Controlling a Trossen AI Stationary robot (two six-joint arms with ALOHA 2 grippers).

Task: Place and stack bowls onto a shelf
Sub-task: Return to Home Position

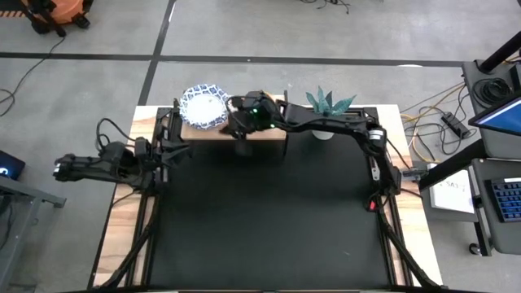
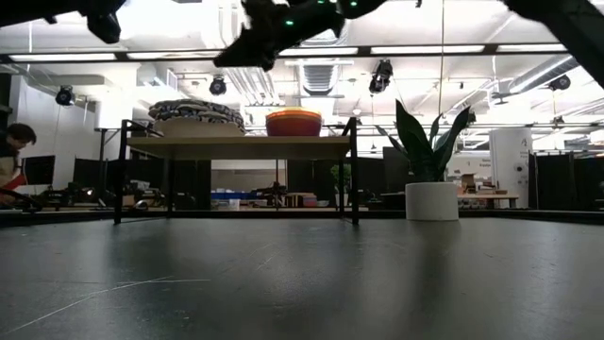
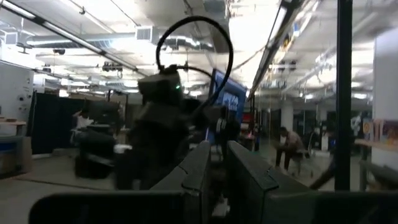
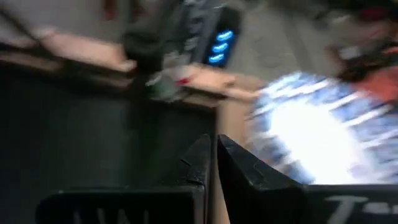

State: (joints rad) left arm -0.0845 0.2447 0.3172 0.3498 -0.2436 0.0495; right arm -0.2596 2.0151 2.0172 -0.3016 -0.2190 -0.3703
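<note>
A stack of white bowls with blue-patterned rims (image 1: pixel 205 106) stands on the left part of the light-wood shelf (image 1: pixel 264 133) at the table's far edge. The low view shows this stack (image 2: pixel 198 112) and, beside it, a red-orange bowl (image 2: pixel 293 122) on the shelf board (image 2: pixel 241 146). In the high view my right arm hides that coloured bowl. My right gripper (image 1: pixel 236 114) hovers shut over the shelf's middle, just right of the patterned stack (image 4: pixel 314 127), touching nothing. My left gripper (image 3: pixel 217 171) is shut and waits over the table's left edge (image 1: pixel 65 169).
A white pot with a green plant (image 1: pixel 326 114) stands on the table right of the shelf, also in the low view (image 2: pixel 431 200). The black tabletop (image 1: pixel 269 220) stretches from the shelf to the near edge. A person (image 2: pixel 11 156) sits far behind the table.
</note>
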